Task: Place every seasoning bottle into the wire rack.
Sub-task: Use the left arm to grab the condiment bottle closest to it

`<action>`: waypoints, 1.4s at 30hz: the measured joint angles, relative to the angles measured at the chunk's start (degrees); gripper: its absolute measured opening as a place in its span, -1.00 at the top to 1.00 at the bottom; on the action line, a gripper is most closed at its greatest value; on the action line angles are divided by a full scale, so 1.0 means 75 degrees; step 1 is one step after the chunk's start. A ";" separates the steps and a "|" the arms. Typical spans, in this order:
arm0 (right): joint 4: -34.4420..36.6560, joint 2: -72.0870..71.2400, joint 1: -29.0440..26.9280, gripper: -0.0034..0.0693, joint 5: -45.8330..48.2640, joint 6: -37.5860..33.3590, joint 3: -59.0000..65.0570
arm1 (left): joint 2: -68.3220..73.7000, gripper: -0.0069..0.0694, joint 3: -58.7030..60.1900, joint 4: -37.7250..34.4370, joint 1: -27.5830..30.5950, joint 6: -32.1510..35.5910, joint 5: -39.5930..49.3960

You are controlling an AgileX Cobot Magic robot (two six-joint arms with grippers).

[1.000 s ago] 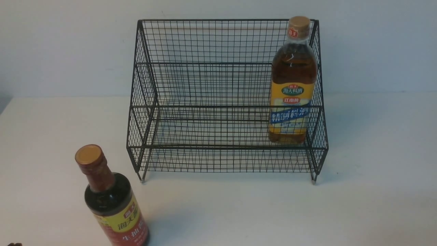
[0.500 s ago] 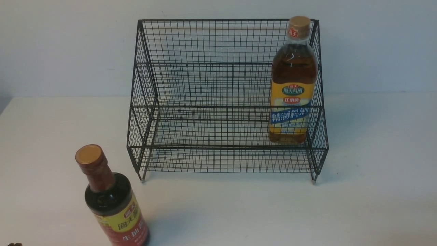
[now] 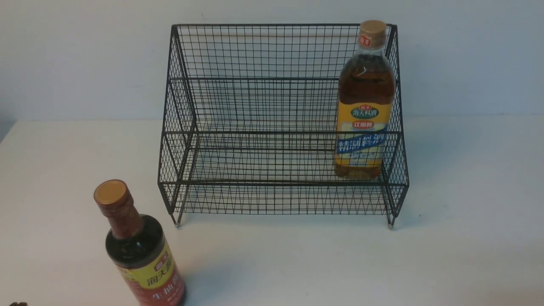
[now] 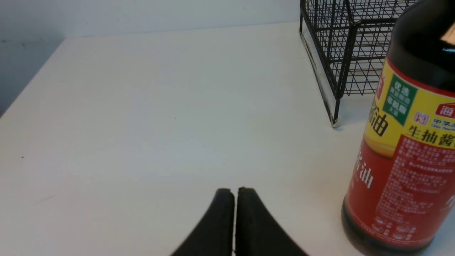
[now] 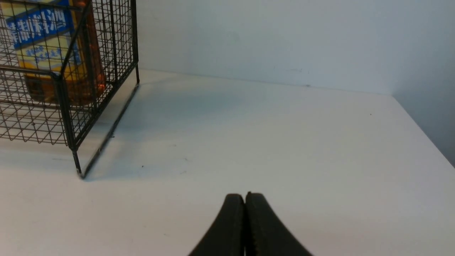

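Observation:
The black wire rack [image 3: 263,106] stands at the back of the white table. The amber-liquid bottle [image 3: 364,102] with yellow-blue label stands upright inside the rack's lower tier at its right end, also seen through the mesh as the amber bottle [image 5: 49,46]. The dark soy-sauce bottle [image 3: 136,255] stands on the table at the front left, outside the rack; it shows close up as the soy-sauce bottle [image 4: 405,142]. My left gripper [image 4: 234,192] is shut and empty beside that bottle. My right gripper [image 5: 244,196] is shut and empty over bare table, apart from the rack [image 5: 71,106].
A pale wall [image 3: 467,55] rises right behind the rack. The table's [image 4: 142,106] left edge and the table's [image 5: 320,142] right edge both show in the wrist views. A small dark tip of something [image 3: 17,304] shows at the front view's lower left corner.

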 joint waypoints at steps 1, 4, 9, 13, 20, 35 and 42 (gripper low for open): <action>0.0000 0.0000 0.0000 0.95 0.0000 0.0000 0.0000 | 0.0000 0.83 0.0000 0.0000 0.0000 0.0000 0.0000; 0.0000 0.0000 0.0000 0.95 0.0000 0.0000 0.0000 | 0.0000 0.83 0.0000 0.0000 0.0000 0.0000 0.0000; 0.0000 0.0000 0.0000 0.95 0.0000 0.0000 0.0000 | 0.0000 0.83 0.0000 0.0000 0.0000 0.0000 0.0000; 0.0008 0.0000 0.0000 0.95 0.0000 0.0000 0.0000 | 0.0000 0.83 0.0000 0.0179 0.0000 0.0068 0.0000; 0.0017 0.0000 0.0000 0.95 0.0000 0.0000 0.0000 | 0.0000 0.83 0.0000 0.0648 0.0000 0.0087 -0.0039; 0.0017 0.0000 0.0000 0.95 0.0000 0.0000 0.0000 | 0.0000 0.83 0.0000 0.0706 0.0000 0.0050 -0.0054; 0.0017 0.0000 0.0000 0.95 0.0000 0.0000 0.0000 | 0.0000 0.83 0.0000 -0.2380 0.0000 -0.1917 -0.0219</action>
